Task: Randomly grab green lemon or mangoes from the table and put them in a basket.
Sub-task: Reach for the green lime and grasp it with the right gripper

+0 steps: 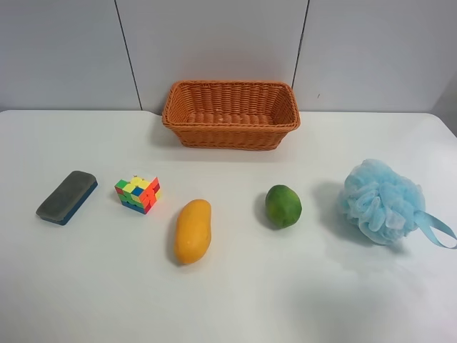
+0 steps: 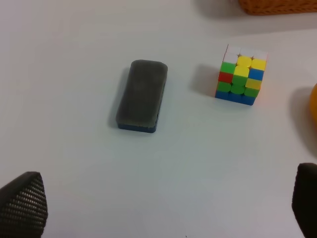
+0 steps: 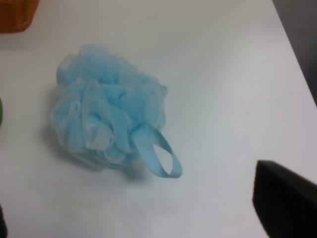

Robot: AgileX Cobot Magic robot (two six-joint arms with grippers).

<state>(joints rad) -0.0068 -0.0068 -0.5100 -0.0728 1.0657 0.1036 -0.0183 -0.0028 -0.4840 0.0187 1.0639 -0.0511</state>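
The green lemon (image 1: pixel 283 206) lies on the white table (image 1: pixel 285 293), right of centre. The yellow-orange mango (image 1: pixel 193 231) lies to its left, nearer the front. The empty wicker basket (image 1: pixel 228 133) stands at the back centre. Neither arm shows in the exterior high view. My left gripper (image 2: pixel 163 208) is open and empty above the table, short of the eraser; the mango's edge (image 2: pixel 313 101) and the basket's rim (image 2: pixel 277 6) show there. My right gripper (image 3: pixel 143 218) is open and empty near the pouf; a sliver of the lemon (image 3: pixel 1 111) and a basket corner (image 3: pixel 17 12) show there.
A blue mesh bath pouf (image 1: pixel 382 201) with a ribbon loop lies at the right, also in the right wrist view (image 3: pixel 106 124). A colourful puzzle cube (image 1: pixel 138 194) (image 2: pixel 241 75) and a grey-blue eraser (image 1: pixel 67 196) (image 2: pixel 141 95) lie at the left.
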